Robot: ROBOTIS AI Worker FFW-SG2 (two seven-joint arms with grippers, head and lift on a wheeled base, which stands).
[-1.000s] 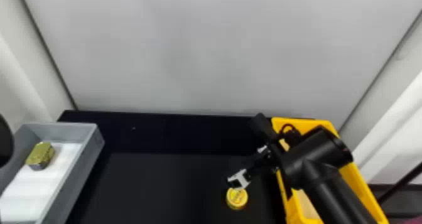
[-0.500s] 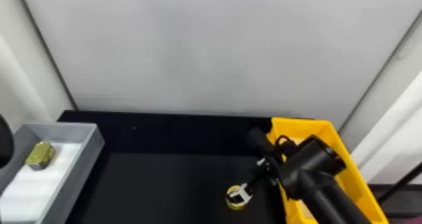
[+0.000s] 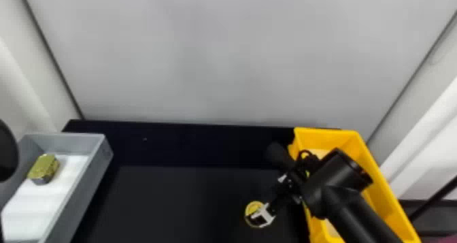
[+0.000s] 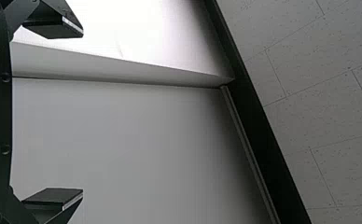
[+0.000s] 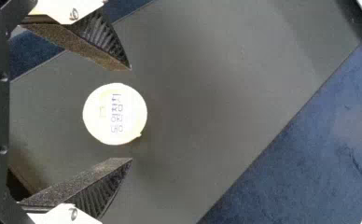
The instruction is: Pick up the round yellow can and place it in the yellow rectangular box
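Counted on the black bench (image 3: 183, 198): one round yellow can (image 3: 252, 207), one yellow rectangular box (image 3: 326, 135), one gray tray (image 3: 89, 188). Counted above: two hands.

In the head view, seen over the can, coming in from five o'clock: right hand (image 3: 259, 218), released, fingers spread wide. Can just off its tips toward ten o'clock there; between the two fingers in the right wrist view, apart from both, gripped by neither. Resting flat on the bench, box near it toward two to three o'clock.

At four o'clock of the head view, box, partly hidden under the right arm, with a pale lining (image 3: 319, 153) inside. At eight o'clock, tray, holding one gold-green tin (image 3: 44, 167) on a white base (image 3: 46, 208).

Left hand (image 4: 82, 113) open too, grasping nothing, facing wall and ceiling.
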